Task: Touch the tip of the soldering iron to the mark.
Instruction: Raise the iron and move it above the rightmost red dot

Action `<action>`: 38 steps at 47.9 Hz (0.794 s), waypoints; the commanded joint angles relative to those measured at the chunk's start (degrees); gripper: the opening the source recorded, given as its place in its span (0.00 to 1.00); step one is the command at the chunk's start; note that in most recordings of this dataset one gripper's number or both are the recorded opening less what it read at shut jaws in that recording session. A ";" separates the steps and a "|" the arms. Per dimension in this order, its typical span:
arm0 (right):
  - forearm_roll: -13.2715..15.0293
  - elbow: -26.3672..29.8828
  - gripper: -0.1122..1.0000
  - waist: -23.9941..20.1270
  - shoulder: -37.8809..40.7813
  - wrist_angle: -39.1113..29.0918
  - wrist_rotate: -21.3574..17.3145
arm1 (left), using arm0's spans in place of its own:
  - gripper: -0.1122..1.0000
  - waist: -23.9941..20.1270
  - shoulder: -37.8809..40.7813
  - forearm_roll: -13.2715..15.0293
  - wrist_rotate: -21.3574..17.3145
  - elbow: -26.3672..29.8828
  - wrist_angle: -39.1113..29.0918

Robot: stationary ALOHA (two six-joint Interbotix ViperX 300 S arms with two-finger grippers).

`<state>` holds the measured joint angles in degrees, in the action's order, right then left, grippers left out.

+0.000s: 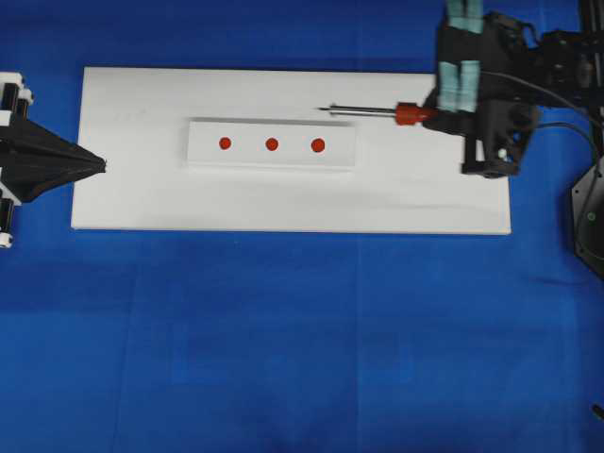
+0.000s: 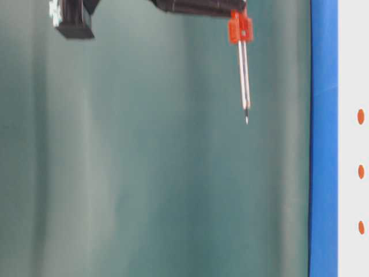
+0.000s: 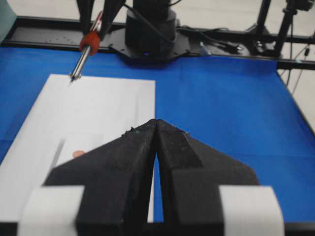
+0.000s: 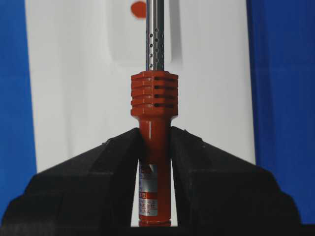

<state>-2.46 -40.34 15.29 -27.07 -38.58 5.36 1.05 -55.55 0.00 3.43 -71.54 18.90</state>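
Here, the soldering iron shows a red handle with a printed label, a ribbed red collar and a perforated silver shaft, and the right gripper has its jaws clenched on the handle just below the collar. In the overhead view the iron lies level above the white board, its tip pointing left, beside the raised white strip with three red marks and clear of all three. The left gripper hovers at the board's left edge high above the blue desk with jaws pressed together, holding nothing; the iron's cord cannot be made out.
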 commanded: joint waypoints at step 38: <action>0.18 0.35 0.16 0.09 -0.44 0.26 -0.70 | 0.10 0.09 0.44 -0.18 0.00 0.62 0.53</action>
<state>-2.37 -41.31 15.29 -27.25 -38.76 4.75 1.05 -55.46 -0.09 3.43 -71.54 18.98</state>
